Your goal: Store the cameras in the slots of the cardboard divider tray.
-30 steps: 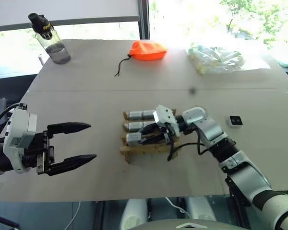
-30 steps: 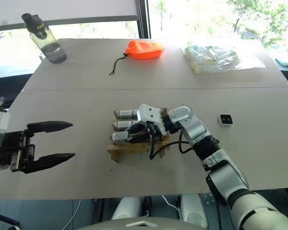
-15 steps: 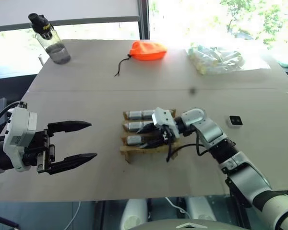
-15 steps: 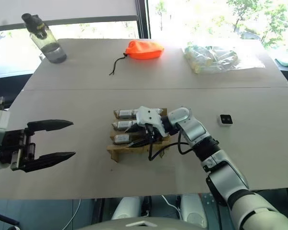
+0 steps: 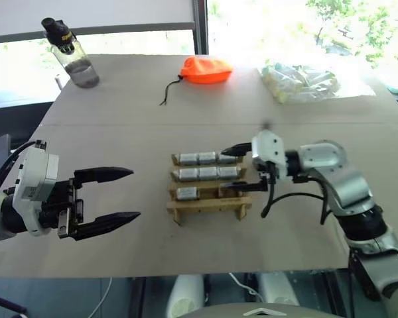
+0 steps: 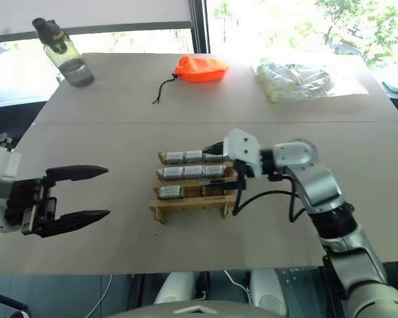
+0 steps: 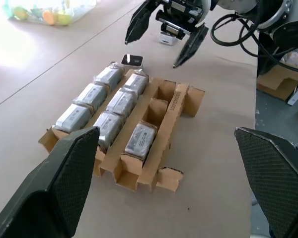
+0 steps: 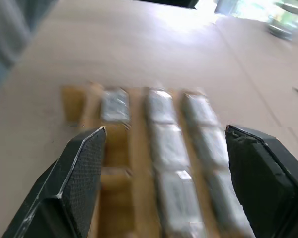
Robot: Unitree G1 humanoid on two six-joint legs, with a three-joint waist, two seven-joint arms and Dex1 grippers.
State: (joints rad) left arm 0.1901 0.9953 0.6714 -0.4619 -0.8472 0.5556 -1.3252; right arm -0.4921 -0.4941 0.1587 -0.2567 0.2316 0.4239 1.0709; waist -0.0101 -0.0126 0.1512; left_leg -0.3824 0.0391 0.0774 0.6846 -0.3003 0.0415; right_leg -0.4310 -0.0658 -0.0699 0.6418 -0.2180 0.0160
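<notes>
Right wrist view blurred: cameras (image 8: 166,148) smeared, lens faces unreadable.

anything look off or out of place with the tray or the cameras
Mostly tidy: seven cameras sit in the cardboard divider tray, two far rows full, one camera in the third. One odd one out: a loose camera lies flat on the table beyond the tray, unstored. A torn-looking cardboard flap sticks out at the tray's near corner.

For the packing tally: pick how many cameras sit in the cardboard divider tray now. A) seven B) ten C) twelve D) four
A: the cardboard divider tray holds seven cameras, three in each of the two rows farthest from the robot and one in the third; the other slots are empty.
</notes>
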